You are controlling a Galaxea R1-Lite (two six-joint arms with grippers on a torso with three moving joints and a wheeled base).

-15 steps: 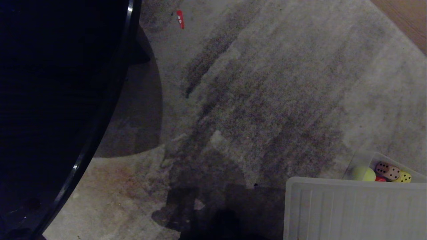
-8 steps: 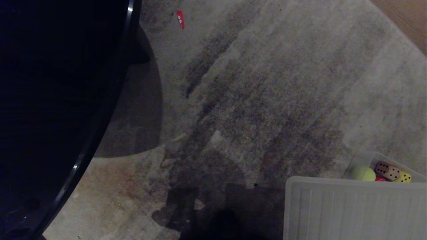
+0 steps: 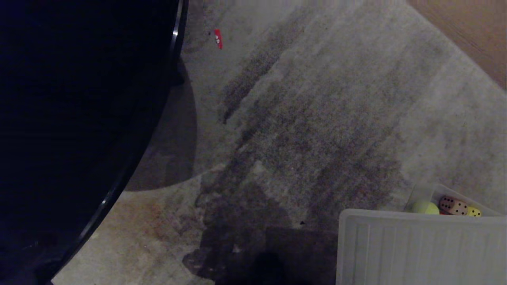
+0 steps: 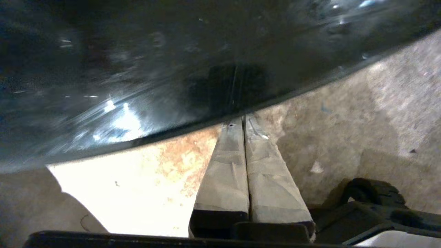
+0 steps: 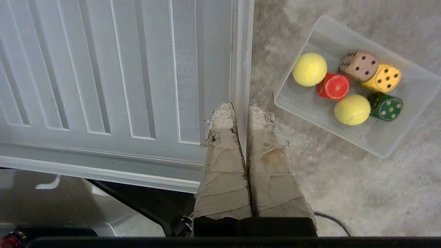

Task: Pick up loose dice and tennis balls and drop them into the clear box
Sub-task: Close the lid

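The right gripper [image 5: 241, 108] has its taped fingers [image 5: 224, 151] pressed together with nothing between them, hanging over the edge of the whitish ribbed lid [image 5: 113, 75]. At about two o'clock from those fingertips in the right wrist view, well apart, the clear box [image 5: 379, 144] sits on the grey carpet [image 5: 337, 193]. Inside it lie two tennis balls [image 5: 309, 69], a red die [image 5: 333, 86], a tan die [image 5: 359, 64], a yellow die [image 5: 381, 78] and a green die [image 5: 386, 107], crowded and touching.

The left gripper [image 4: 243, 120] also has its fingers [image 4: 224, 172] closed and empty, tips near the rim of a dark glossy round desk [image 4: 137, 69].

In the head view the box [image 3: 420, 194] shows at four o'clock, partly hidden by the lid. A small red scrap [image 3: 217, 38] lies at twelve o'clock.
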